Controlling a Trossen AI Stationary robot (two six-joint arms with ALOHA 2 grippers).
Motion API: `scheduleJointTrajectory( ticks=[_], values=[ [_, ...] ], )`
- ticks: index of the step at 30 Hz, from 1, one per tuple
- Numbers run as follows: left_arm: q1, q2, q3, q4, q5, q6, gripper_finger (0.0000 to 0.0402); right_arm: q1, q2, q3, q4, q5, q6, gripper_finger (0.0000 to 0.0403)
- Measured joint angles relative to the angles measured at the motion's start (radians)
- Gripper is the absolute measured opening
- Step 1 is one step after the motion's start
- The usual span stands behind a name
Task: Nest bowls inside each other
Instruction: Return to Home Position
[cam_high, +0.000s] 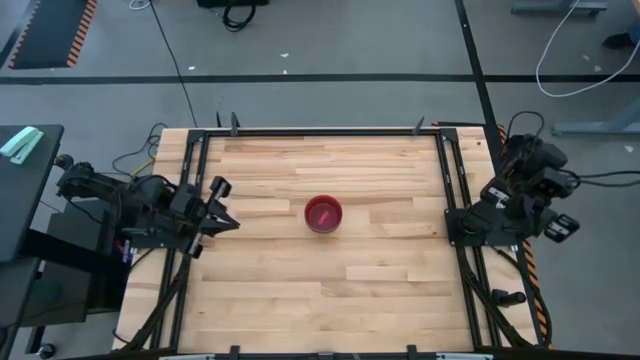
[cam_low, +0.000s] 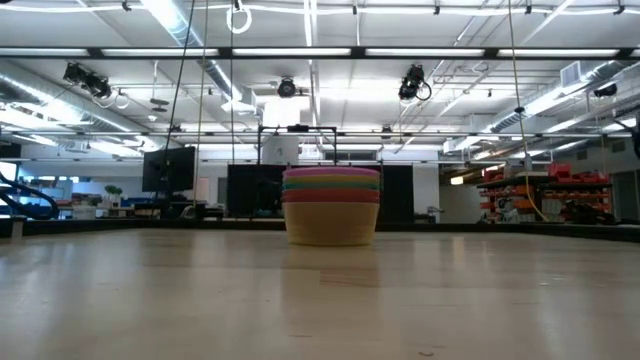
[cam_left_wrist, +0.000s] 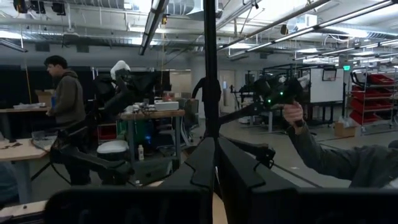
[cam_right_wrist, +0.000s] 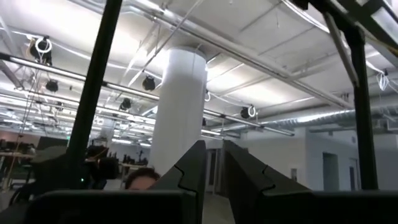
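Nearest you in the low view, the bare pale wood table (cam_low: 150, 300) fills the lower half of the frame. At its centre stands the stack of bowls (cam_low: 331, 205), upright with mouths up and its axis vertical. The top rim is pink, green sits just under it, and the lowest bowl is yellowish. From above the stack is round, with no long side.

Your left gripper (cam_left_wrist: 214, 146) sits at the table's left edge and your right gripper (cam_right_wrist: 213, 149) at its right edge. Each has its fingers nearly touching and grips nothing.

Beyond are strip lights (cam_low: 310, 20) and shelving.
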Motion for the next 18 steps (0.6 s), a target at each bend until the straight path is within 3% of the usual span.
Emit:
scheduleJointTrajectory(
  ticks=[9, 18],
  values=[
    [0.0, -0.073, 0.0, -0.034, 0.0, 0.021, 0.0036, 0.0, -0.135, 0.0, -0.091, 0.011, -0.011, 0.0062],
    [0.0, -0.149, 0.0, -0.089, 0.0, 0.025, 0.0025, 0.0, -0.181, 0.0, -0.104, 0.011, -0.016, 0.0062]
  ],
)
